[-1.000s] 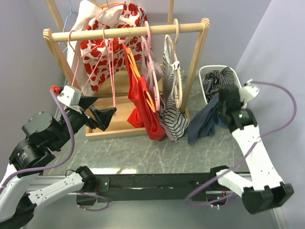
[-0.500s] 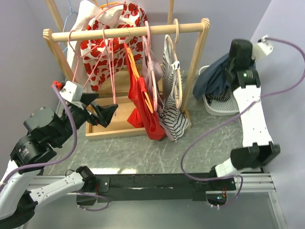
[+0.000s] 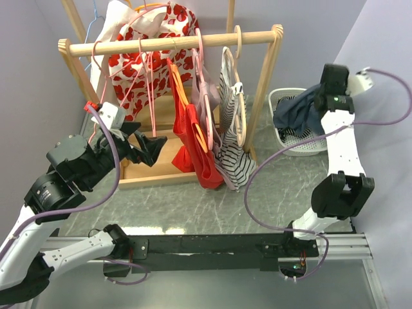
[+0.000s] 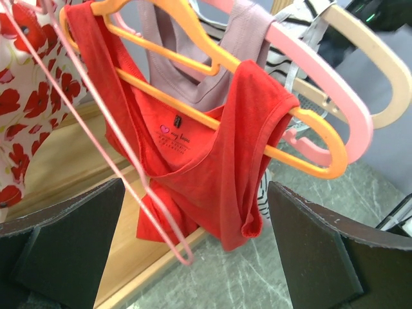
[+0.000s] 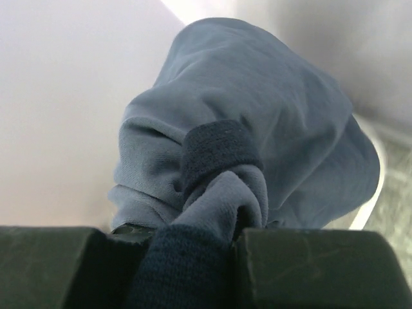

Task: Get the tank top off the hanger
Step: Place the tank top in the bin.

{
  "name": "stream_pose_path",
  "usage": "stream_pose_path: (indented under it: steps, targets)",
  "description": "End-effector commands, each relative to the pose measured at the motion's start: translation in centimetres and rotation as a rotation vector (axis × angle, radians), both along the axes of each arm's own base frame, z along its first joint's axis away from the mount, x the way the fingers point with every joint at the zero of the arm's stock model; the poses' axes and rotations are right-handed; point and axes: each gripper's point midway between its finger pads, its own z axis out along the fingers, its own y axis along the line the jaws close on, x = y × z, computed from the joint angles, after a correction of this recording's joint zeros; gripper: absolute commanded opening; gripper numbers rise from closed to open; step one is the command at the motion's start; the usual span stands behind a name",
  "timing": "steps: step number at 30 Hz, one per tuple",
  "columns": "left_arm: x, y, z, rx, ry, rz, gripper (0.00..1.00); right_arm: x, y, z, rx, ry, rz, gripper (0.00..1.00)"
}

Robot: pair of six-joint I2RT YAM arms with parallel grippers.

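A: The red tank top is hung on an orange plastic hanger — faced by the wide-open, empty left gripper.
B: The pink wire hanger could be snagged instead; blue-grey cloth is clamped by the right gripper.

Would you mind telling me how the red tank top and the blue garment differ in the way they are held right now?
The red tank top hangs spread along an orange hanger on the rack; the blue garment is bunched in the shut right gripper. No gripper touches the red tank top, while the blue garment is held over the white basket. Both are plain-coloured cloth.
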Motion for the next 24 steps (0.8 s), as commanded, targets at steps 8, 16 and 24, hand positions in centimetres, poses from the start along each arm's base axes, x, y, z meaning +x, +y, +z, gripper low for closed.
stream_pose_path:
  steps: [8, 16, 24]
  targets:
    - [-1.2, 0.0, 3.1, -0.101, -0.056, -0.044, 0.99, 7.3, 3.1, -11.8, 0.162, 0.125, 0.185, 0.00]
    - [-1.2, 0.5, 3.0, -0.096, -0.054, -0.026, 1.00, 4.0, 3.7, -17.5, 0.184, 0.244, 0.203, 0.43]
    - [-1.4, -1.6, 3.4, -0.115, -0.058, -0.114, 0.99, 0.8, 6.8, -11.2, 0.054, 0.128, 0.312, 0.78]
